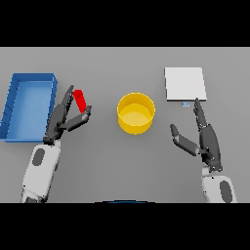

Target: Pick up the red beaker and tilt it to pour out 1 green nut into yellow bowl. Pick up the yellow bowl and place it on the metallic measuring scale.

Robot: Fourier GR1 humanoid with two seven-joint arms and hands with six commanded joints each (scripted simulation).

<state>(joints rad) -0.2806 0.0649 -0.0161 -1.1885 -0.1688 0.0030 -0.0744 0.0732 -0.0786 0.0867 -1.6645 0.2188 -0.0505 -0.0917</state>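
We see left hand (63,118) spread, red beaker (80,100) between its fingers and thumb, contact unclear | yellow bowl (136,113) right of it | right hand (206,138) open, scale (184,84) beyond fingertips | no readable writing

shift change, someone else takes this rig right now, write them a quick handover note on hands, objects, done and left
Left hand: open, fingers and thumb on either side of the red beaker, not yet closed on it.
Right hand: open, idle just below the metallic scale.
Yellow bowl: on the table mid-scene, between the hands; no nut visible in it.
Blue bin: far left, not involved.
Done: left hand has reached the beaker.
Left: grasp, pour one nut into bowl, move bowl onto scale.
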